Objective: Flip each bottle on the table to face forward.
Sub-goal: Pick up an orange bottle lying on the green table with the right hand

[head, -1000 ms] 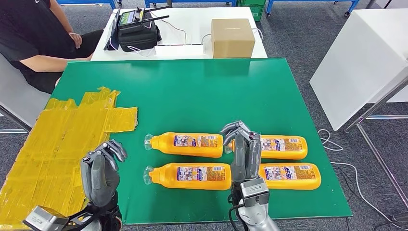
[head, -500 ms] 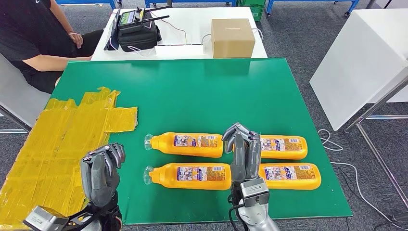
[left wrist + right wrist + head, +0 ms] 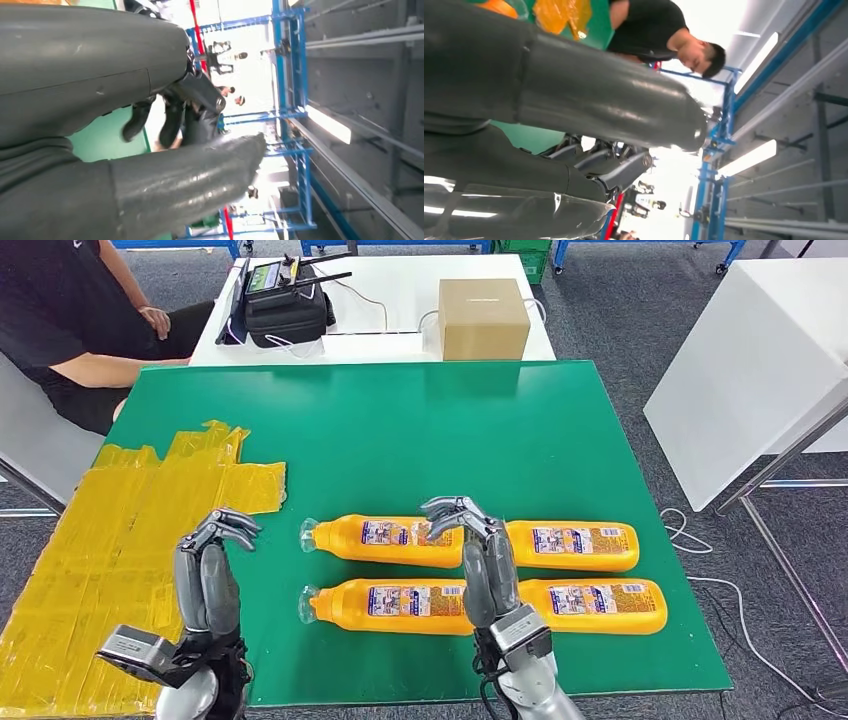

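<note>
Four orange bottles lie on their sides on the green table (image 3: 400,420), labels up, in two rows. The back row has one bottle (image 3: 385,539) on the left and one (image 3: 580,545) on the right. The front row likewise has a left bottle (image 3: 390,605) and a right bottle (image 3: 605,606). My right hand (image 3: 478,562) is raised over the gap between the left and right pairs, fingers spread with bent tips, holding nothing. My left hand (image 3: 208,575) stands upright above the table's front left, left of the bottles, also empty. Thumb and fingers are apart in both wrist views.
A patch of yellow tape (image 3: 130,530) covers the table's left side. Behind the green table stands a white table (image 3: 395,290) with a cardboard box (image 3: 484,318) and a black bag (image 3: 288,305). A person (image 3: 70,320) sits at the far left. A white panel (image 3: 750,370) stands on the right.
Both hands have uncurled their fingers. My right hand has tilted left, uncovering more of the back right bottle. The bottles have not moved.
</note>
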You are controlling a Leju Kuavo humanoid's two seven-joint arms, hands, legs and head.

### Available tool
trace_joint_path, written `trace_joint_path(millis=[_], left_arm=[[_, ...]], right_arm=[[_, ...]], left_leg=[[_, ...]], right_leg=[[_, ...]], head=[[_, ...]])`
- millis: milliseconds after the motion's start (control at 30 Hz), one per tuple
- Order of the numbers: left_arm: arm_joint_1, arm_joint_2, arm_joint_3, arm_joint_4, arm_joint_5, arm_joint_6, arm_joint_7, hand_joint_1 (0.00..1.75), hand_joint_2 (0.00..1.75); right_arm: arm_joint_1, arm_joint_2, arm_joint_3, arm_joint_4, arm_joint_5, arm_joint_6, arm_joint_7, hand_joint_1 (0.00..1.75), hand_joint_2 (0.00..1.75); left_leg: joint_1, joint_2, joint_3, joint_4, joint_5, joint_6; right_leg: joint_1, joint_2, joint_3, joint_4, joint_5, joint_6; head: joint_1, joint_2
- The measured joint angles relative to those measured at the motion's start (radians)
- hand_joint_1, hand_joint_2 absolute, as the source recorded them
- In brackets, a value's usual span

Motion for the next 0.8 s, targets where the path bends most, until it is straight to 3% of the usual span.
trace_joint_path(millis=[233, 367, 533, 667, 800], left_arm=[[-0.013, 0.004, 0.004, 0.028, 0.004, 0.007, 0.000, 0.00, 0.00], [-0.015, 0.006, 0.005, 0.038, 0.005, 0.008, 0.000, 0.00, 0.00], [-0.015, 0.006, 0.009, 0.050, 0.006, 0.016, 0.000, 0.00, 0.00], [-0.016, 0.006, 0.019, 0.061, 0.011, 0.026, 0.000, 0.00, 0.00], [-0.011, 0.007, 0.035, 0.066, 0.019, 0.030, 0.000, 0.00, 0.00]], right_arm=[[-0.005, -0.001, 0.000, 0.017, 0.004, -0.001, 0.010, 0.00, 0.00], [-0.006, -0.002, 0.000, 0.024, 0.010, 0.001, 0.023, 0.00, 1.75], [-0.026, -0.015, 0.012, 0.051, 0.069, 0.036, 0.130, 0.00, 1.75], [-0.080, -0.045, 0.062, 0.115, 0.164, 0.083, 0.275, 0.00, 1.75], [-0.119, -0.071, 0.120, 0.145, 0.233, 0.098, 0.346, 0.00, 1.75]], left_leg=[[0.000, 0.000, 0.000, 0.000, 0.000, 0.000], [0.000, 0.000, 0.000, 0.000, 0.000, 0.000], [0.000, 0.000, 0.000, 0.000, 0.000, 0.000], [0.000, 0.000, 0.000, 0.000, 0.000, 0.000], [0.000, 0.000, 0.000, 0.000, 0.000, 0.000]], right_leg=[[0.000, 0.000, 0.000, 0.000, 0.000, 0.000], [0.000, 0.000, 0.000, 0.000, 0.000, 0.000], [0.000, 0.000, 0.000, 0.000, 0.000, 0.000], [0.000, 0.000, 0.000, 0.000, 0.000, 0.000], [0.000, 0.000, 0.000, 0.000, 0.000, 0.000]], head=[[0.000, 0.000], [0.000, 0.000], [0.000, 0.000], [0.000, 0.000], [0.000, 0.000]])
